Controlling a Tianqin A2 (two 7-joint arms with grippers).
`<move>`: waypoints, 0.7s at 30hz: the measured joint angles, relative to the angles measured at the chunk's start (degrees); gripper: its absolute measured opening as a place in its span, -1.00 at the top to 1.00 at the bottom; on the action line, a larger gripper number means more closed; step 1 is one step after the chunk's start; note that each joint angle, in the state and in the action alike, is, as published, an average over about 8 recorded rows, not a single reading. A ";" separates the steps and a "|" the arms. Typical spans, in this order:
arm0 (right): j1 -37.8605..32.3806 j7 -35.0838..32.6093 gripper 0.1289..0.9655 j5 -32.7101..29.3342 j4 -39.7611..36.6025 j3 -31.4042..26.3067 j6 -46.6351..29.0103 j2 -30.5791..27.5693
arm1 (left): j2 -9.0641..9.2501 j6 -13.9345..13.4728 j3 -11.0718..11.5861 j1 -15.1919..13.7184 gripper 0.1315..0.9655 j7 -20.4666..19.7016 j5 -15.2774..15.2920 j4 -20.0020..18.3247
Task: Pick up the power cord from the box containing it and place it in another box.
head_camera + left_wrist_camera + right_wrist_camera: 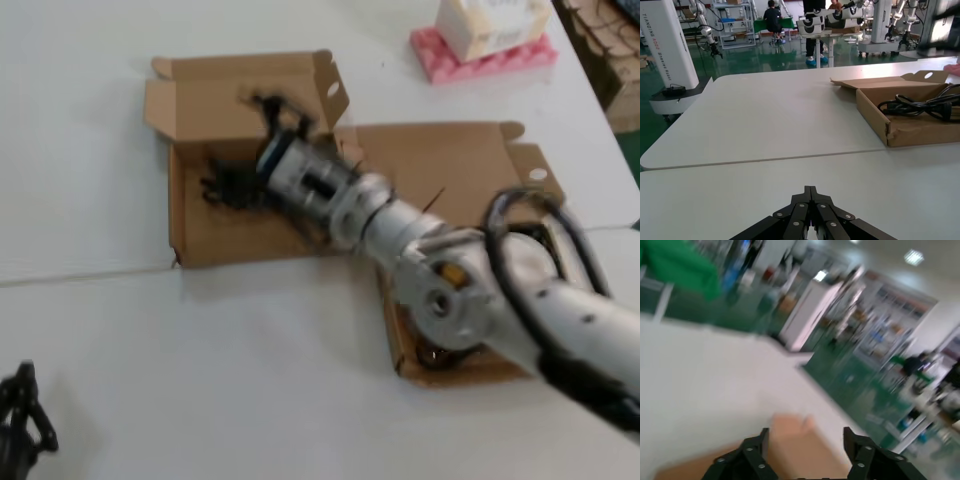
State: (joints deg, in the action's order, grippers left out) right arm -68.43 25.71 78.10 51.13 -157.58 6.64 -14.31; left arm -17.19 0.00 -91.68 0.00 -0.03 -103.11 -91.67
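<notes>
The power cord (228, 185) lies as a black bundle in the narrower brown box (195, 240) at the left, whose front corner is ragged. It also shows in the left wrist view (920, 106) inside that box (910, 132). My right gripper (280, 115) hangs over the back of this box near its lid, past the cord. It is open and empty in the right wrist view (805, 434), with brown cardboard under it. The squarer brown box (450, 160) stands at the right, its tray mostly hidden by my right arm. My left gripper (20, 405) is parked at the front left, shut (810, 189).
A white carton on pink foam (485, 45) stands at the back right. Stacked cardboard (605, 50) lies past the table's right edge. A seam (90, 272) runs across the table. Something dark (432, 352) shows inside the squarer box under my arm.
</notes>
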 joint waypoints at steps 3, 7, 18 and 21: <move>-0.13 0.00 0.12 2.46 7.55 0.29 3.51 -5.09 | 0.00 0.00 0.00 0.00 0.93 0.00 0.00 0.00; 0.68 0.00 -0.06 4.83 16.88 0.84 9.07 -12.11 | 0.00 0.00 0.00 0.00 0.93 0.00 0.00 0.00; 6.14 0.00 -0.37 6.97 23.66 5.29 11.37 -15.76 | 0.00 0.00 0.00 0.00 0.93 0.00 0.00 0.00; 8.44 0.00 -0.37 7.63 24.21 7.54 10.67 -15.22 | 0.00 0.00 0.00 0.00 0.93 0.00 0.00 0.00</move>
State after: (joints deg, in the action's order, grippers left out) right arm -59.99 25.71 85.74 75.34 -150.04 17.31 -29.53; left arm -17.19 0.00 -91.68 0.00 -0.02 -103.11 -91.67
